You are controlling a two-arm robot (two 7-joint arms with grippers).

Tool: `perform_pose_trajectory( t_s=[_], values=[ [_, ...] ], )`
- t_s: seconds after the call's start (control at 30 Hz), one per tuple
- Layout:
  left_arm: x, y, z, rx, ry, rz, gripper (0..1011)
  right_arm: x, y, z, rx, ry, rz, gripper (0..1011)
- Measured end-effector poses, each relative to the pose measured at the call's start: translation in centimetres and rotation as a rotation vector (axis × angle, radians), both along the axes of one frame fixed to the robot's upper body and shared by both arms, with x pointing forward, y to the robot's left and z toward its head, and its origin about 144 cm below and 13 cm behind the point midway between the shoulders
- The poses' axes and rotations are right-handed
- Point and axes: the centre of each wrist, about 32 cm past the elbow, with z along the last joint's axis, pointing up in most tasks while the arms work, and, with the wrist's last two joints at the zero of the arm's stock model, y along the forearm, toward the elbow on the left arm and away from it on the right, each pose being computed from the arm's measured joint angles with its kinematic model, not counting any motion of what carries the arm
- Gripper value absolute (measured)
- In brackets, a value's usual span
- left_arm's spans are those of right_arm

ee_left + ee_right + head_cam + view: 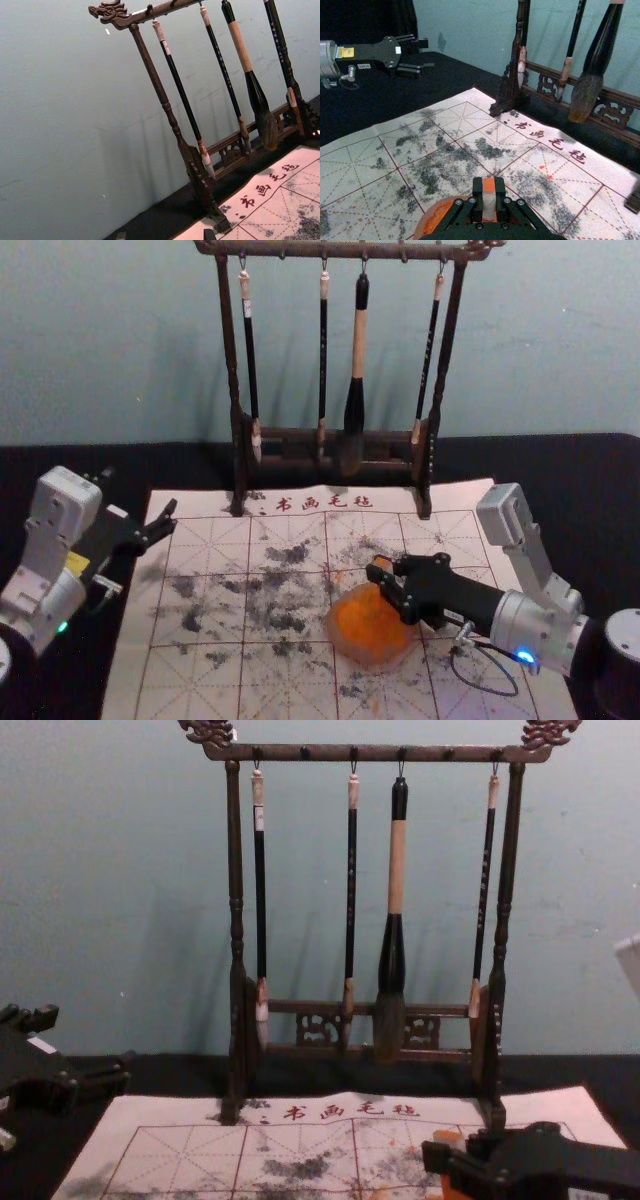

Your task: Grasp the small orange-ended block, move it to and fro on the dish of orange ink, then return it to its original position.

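**Block Pinched Above the Ink Dish**

My right gripper holds the small orange-ended block between its fingertips. Just below it, the dish of orange ink sits on the gridded mat; I cannot tell whether block and ink touch. Beyond stands the brush rack. My left gripper is parked well to the left, fingers wide.
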Motion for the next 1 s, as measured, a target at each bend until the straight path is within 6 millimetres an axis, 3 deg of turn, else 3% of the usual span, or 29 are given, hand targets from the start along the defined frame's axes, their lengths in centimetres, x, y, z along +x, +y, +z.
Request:
perform_pose_trajectory(
  t_s=[0.5, 1.0],
  values=[
    [0.0, 0.0, 0.0, 0.0, 0.0, 0.0, 1001, -1.8, -0.4, 0.0, 0.012, 0.022, 0.03, 91],
    [0.0, 0.0, 0.0, 0.0, 0.0, 0.0, 1001, -1.5, 0.9, -0.1, 0.013, 0.024, 0.077, 91]
  ],
)
